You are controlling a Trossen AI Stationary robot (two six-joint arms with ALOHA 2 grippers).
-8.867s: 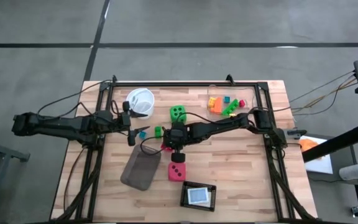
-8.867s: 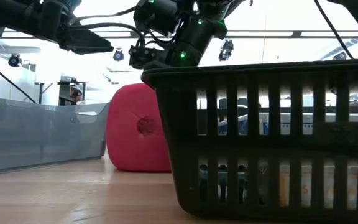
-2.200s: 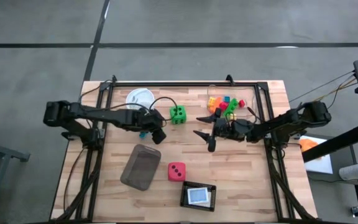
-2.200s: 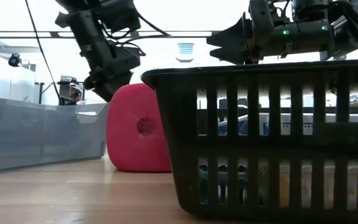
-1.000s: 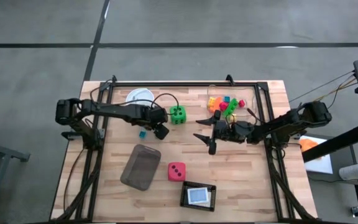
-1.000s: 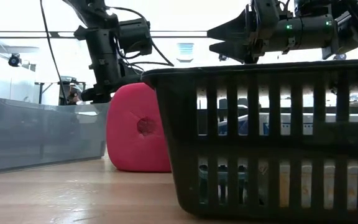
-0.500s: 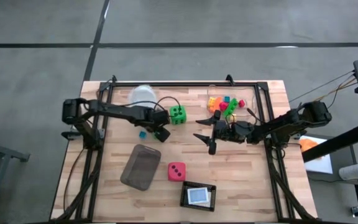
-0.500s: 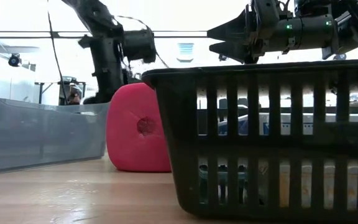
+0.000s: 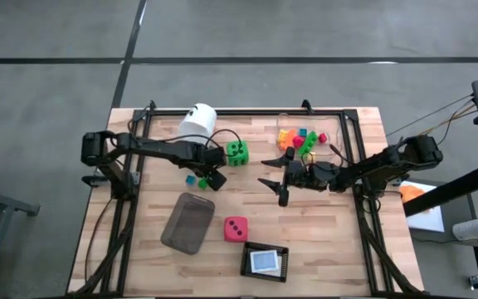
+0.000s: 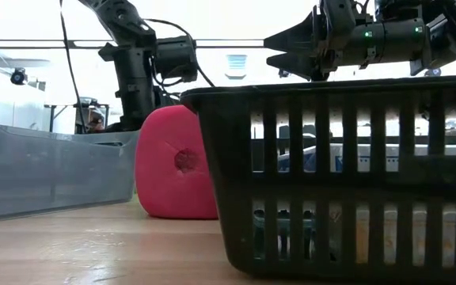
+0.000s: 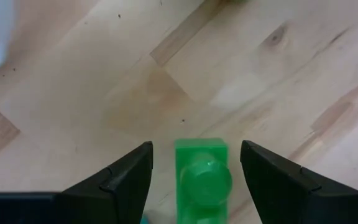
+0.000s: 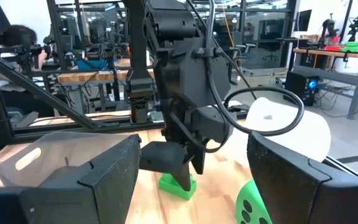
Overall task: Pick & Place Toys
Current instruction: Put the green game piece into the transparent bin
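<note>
My left gripper [image 11: 194, 171] hangs low over the small green brick [image 11: 202, 177] on the bare wood just beside the green die [image 9: 237, 152], fingers spread to either side and not yet touching it, presumably to straddle it squarely before pinching. My right gripper [image 9: 277, 178] waits wide open above mid-table, near the clear box [image 9: 287, 124] of bright bricks [image 9: 299, 139], probably to stay clear. My left wrist view alone shows the brick centred in the gap; the high view adds a blue brick [image 9: 190, 178] close by, and the low view only the pink-red die [image 10: 176, 162] behind a dark basket [image 10: 347, 182].
</note>
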